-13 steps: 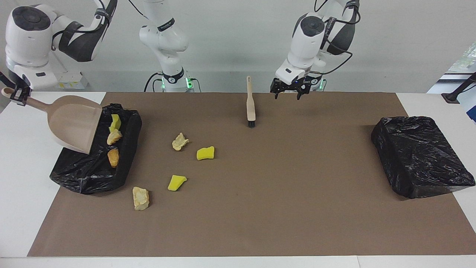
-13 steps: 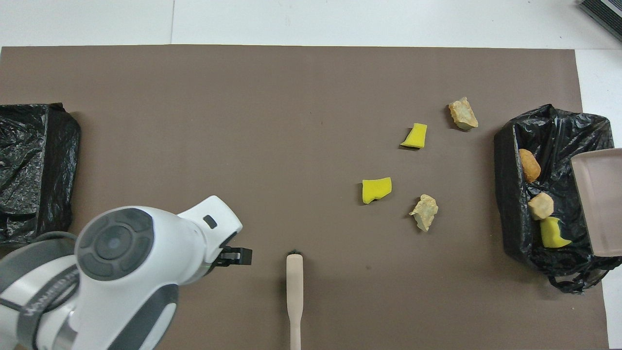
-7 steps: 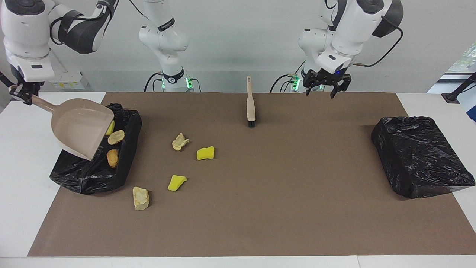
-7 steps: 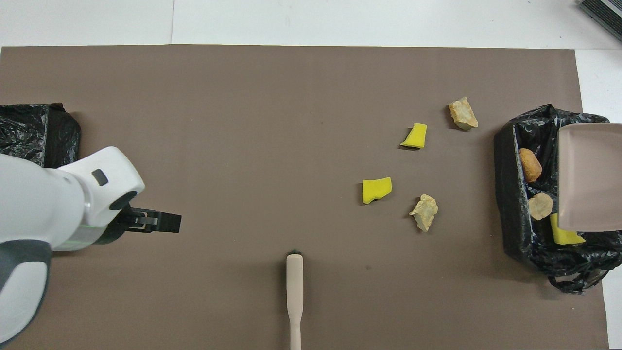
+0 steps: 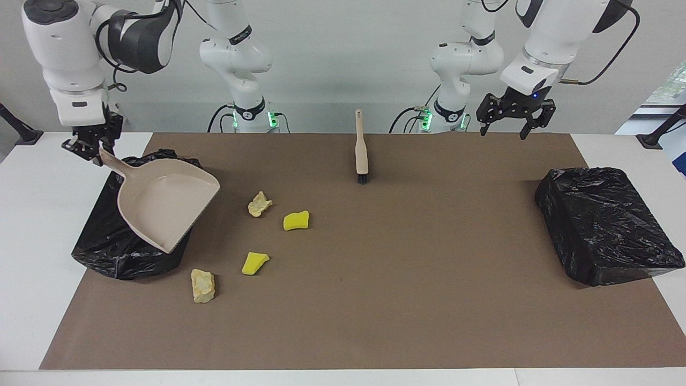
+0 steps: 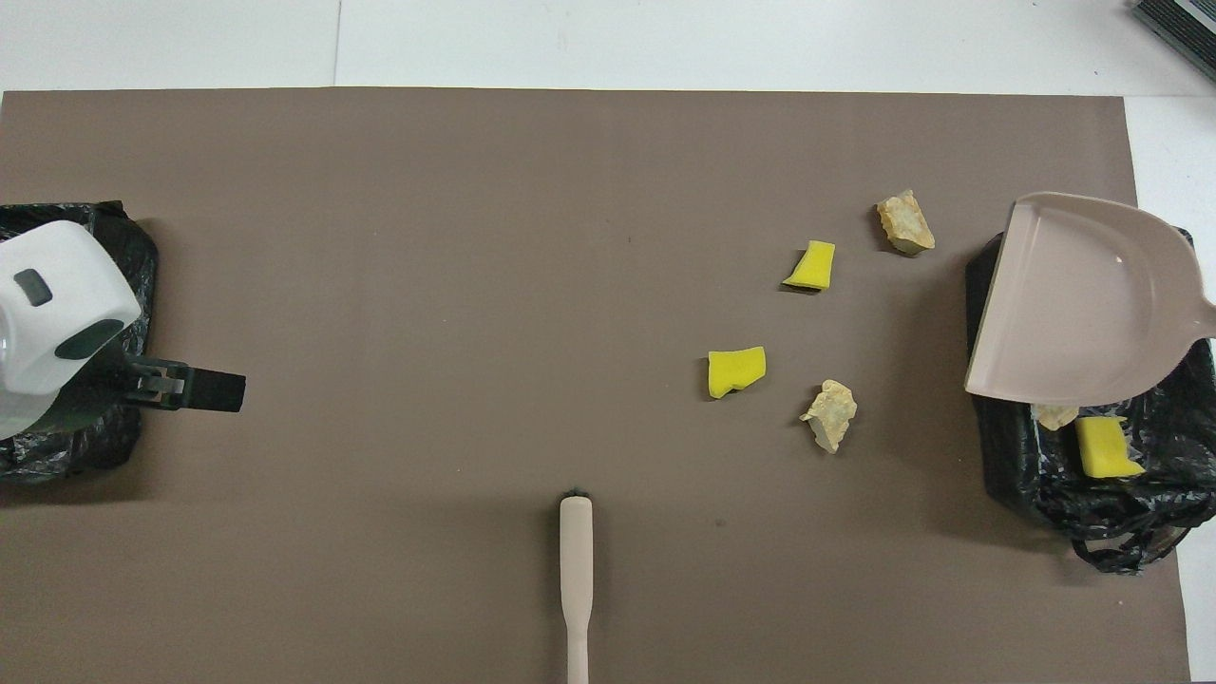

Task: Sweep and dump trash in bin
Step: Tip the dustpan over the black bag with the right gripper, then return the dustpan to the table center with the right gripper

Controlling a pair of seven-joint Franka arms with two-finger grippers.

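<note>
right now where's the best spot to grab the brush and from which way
Probably the slim handle of the brush, from straight above. It lies flat on the brown mat with nothing beside it, handle end toward the robots and dark bristles pointing away. The fingers would close across the handle's narrow width. The left gripper is open and empty, so it seems the natural one to take it.

Four trash chunks lie loose on the brown mat toward the right arm's end: two yellow sponge pieces and two beige lumps. In the bin, another yellow sponge and a beige lump show.
</note>
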